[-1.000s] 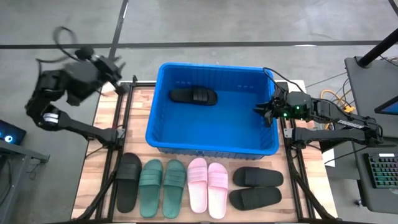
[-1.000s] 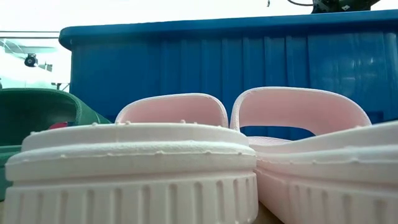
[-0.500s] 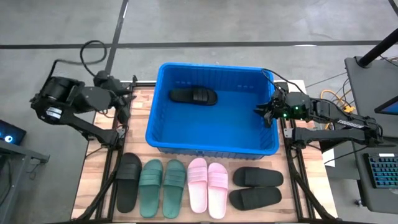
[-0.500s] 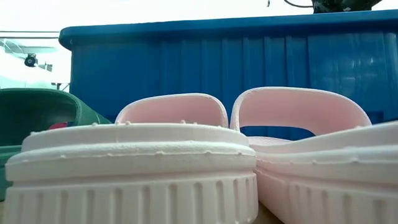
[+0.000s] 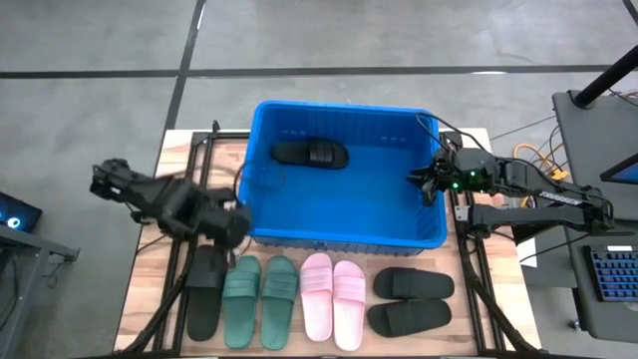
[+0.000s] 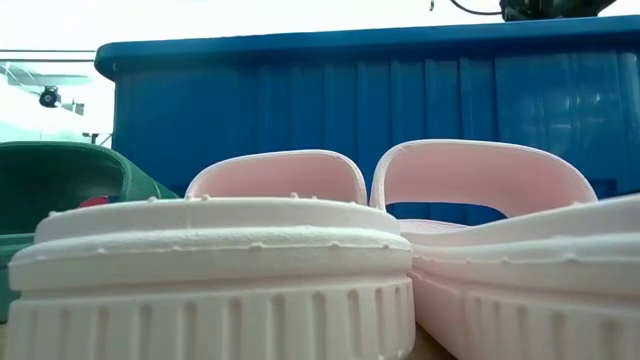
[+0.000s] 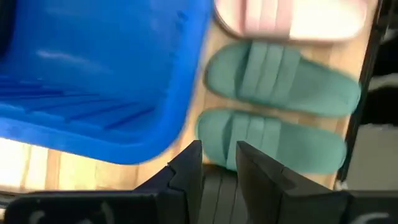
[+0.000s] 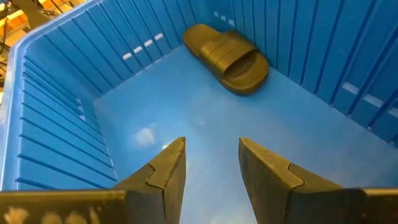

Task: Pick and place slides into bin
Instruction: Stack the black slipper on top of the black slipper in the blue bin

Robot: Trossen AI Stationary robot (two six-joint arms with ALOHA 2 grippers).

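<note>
Blue plastic makes up the big bin (image 5: pixel 261 214), a box shape with ribbed walls and a thick rim, sitting in the middle of the wooden desk (image 5: pixel 142 289). Inside it, up at about 11 o'clock, lies one black slide (image 5: pixel 310 154) on the smooth floor, and its wide strap has grooves across it. Along the 6 o'clock side of the bin, the other slides lie in a row on the desk. From 9 o'clock to 3 o'clock they go like this: a single black slide (image 5: pixel 206 290), the dark green pair (image 5: pixel 261 299), the pink pair (image 5: pixel 333 299), and two more black slides (image 5: pixel 411 300) lying sideways, one stacked nearer the edge than the other. All look like soft rubber with rounded toes. Up close in the low view, the pink soles have little bumps on top and ridges along the side. The left gripper (image 7: pixel 217 163) hangs near the bin's corner at 8 o'clock, over the single black slide and next to the green ones, with its jaws a little way apart and nothing between them. The right gripper (image 8: pixel 212 163) sits at the bin's 3 o'clock wall, pointing into the bin, its jaws apart and empty.
</note>
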